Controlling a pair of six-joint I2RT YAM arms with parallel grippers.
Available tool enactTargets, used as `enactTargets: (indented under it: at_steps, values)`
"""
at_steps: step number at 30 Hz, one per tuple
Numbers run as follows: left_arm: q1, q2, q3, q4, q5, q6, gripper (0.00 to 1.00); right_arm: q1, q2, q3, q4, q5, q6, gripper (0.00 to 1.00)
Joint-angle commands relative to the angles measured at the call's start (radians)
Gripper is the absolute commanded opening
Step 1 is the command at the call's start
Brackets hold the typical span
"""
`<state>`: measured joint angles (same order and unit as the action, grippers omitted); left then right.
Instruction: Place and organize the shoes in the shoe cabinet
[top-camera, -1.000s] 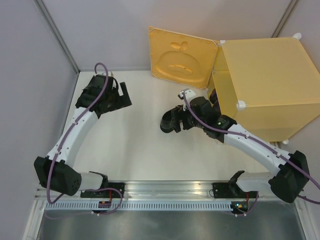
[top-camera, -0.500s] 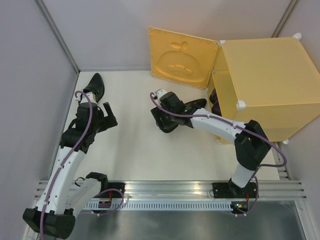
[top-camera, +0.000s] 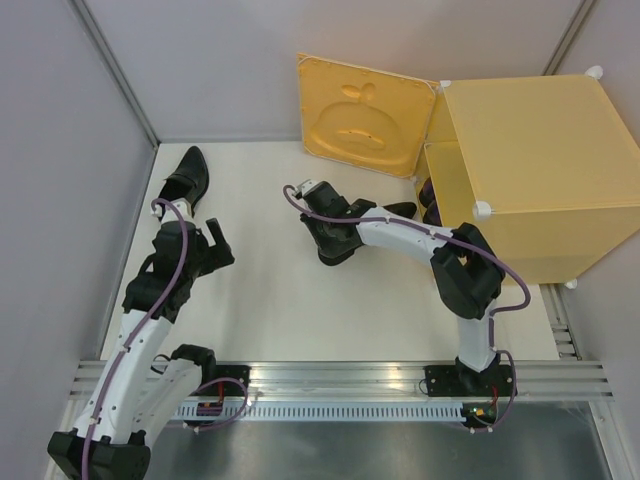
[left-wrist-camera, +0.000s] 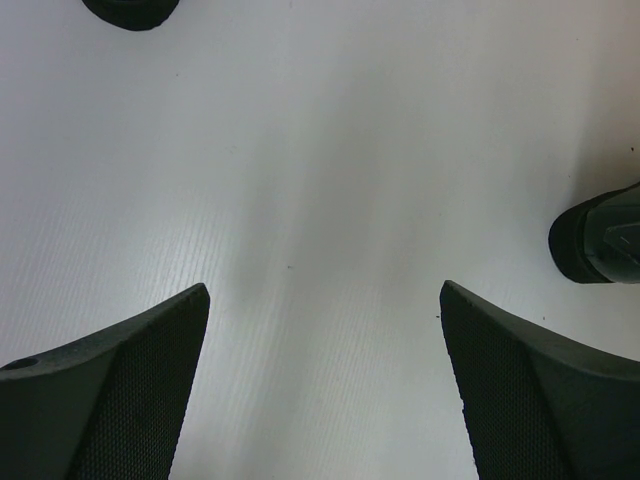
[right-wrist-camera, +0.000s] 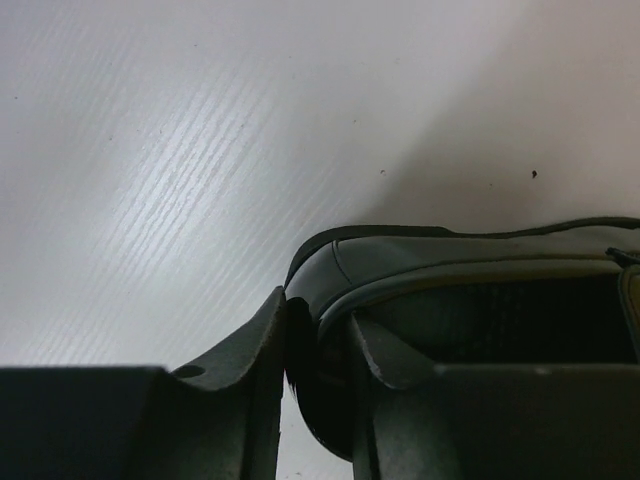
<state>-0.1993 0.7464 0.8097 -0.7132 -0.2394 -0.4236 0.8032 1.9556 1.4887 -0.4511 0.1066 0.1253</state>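
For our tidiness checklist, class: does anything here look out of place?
Yes. One black shoe lies alone at far left, well apart from its mate, whose heel the right gripper pinches. Both are outside the open shoe cabinet.

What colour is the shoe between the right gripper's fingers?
Glossy black. The shoe pinched at its rim by the right gripper shows best in the right wrist view.

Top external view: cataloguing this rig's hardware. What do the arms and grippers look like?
Both the left arm and right arm have white links, black joint housings and a purple cable alongside. The left gripper and right gripper each have two black wedge-shaped fingers; the left's show fine mesh texture.
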Motion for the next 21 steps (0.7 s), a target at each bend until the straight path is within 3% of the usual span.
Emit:
enactTargets:
  at_steps: [1, 7, 21]
  values:
    - [0.001, -0.001, -0.001, 0.043, -0.018, 0.037, 0.98, 0.01, 0.039, 0.024, 0.009, -0.021, 0.005, 0.25]
    - [0.001, -0.005, -0.003, 0.043, -0.017, 0.037, 0.98, 0.01, -0.021, 0.045, -0.033, -0.035, -0.004, 0.01]
    - [0.001, 0.002, -0.007, 0.043, -0.021, 0.04, 0.98, -0.064, -0.222, 0.318, -0.245, -0.103, -0.052, 0.01]
